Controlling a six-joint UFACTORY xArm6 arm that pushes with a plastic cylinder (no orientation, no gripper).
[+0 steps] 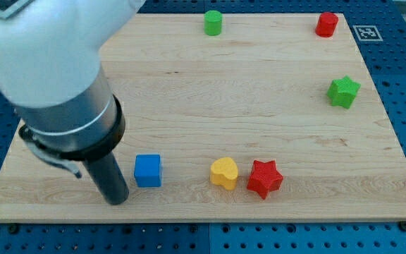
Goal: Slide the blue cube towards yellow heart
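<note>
A wooden board [259, 92] lies on blue pegboard [400, 77].

No readable text; only a fiducial marker [367, 32].

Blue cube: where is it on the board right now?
The blue cube sits near the view's bottom edge, left of centre, between my tip on its left and the yellow heart on its right.

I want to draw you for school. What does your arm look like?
My arm is a big, round, shiny white tube. Below it sits a silver-grey metal band, then a black ring with a thin wire loop under it. From that hangs a straight, dark, round rod, ending at my tip. No hand, no fingers, and no labels that I can see.
</note>
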